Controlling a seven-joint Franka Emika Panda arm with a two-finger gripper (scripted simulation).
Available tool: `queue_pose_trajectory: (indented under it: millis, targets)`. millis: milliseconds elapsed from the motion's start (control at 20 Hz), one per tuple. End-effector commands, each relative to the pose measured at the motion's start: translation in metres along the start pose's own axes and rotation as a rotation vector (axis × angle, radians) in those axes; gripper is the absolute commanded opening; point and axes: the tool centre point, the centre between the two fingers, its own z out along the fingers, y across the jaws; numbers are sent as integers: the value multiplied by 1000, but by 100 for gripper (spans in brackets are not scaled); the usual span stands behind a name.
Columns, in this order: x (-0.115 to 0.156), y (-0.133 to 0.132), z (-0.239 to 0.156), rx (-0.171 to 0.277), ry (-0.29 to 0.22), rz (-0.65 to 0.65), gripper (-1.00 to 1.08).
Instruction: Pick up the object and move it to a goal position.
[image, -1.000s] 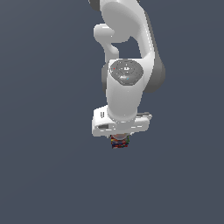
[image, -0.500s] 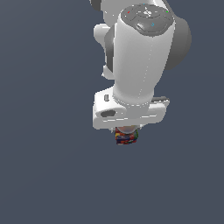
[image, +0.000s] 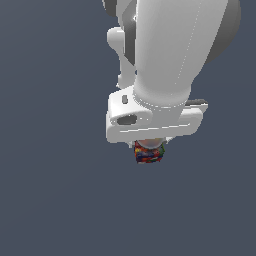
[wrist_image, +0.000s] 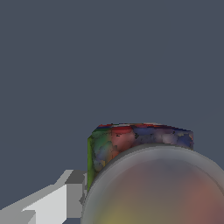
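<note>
The object (image: 149, 153) is a small can with dark sides mottled red, blue and yellow. In the exterior view it sits right under the white hand of my arm, between the fingers. My gripper (image: 149, 149) is shut on it, and the hand hides most of the fingers. In the wrist view the can (wrist_image: 144, 175) fills the lower part of the picture, with its round grey top close to the camera. One light grey finger (wrist_image: 70, 194) presses against its side.
The arm's thick white link (image: 175, 50) fills the upper middle of the exterior view and hides what lies behind it. All around is a plain dark grey-blue surface (image: 50, 200).
The arm has grown much larger in the exterior view, coming toward the camera. The can has stayed under the hand and shifted slightly up and to the exterior view's right.
</note>
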Motion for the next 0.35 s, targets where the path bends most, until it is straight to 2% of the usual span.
queue_pose_trajectory:
  millis: [0, 300]
  targets:
    - [2, -1, -7, 0, 4, 0, -100]
    - [3, -1, -10, 0, 4, 0, -100]
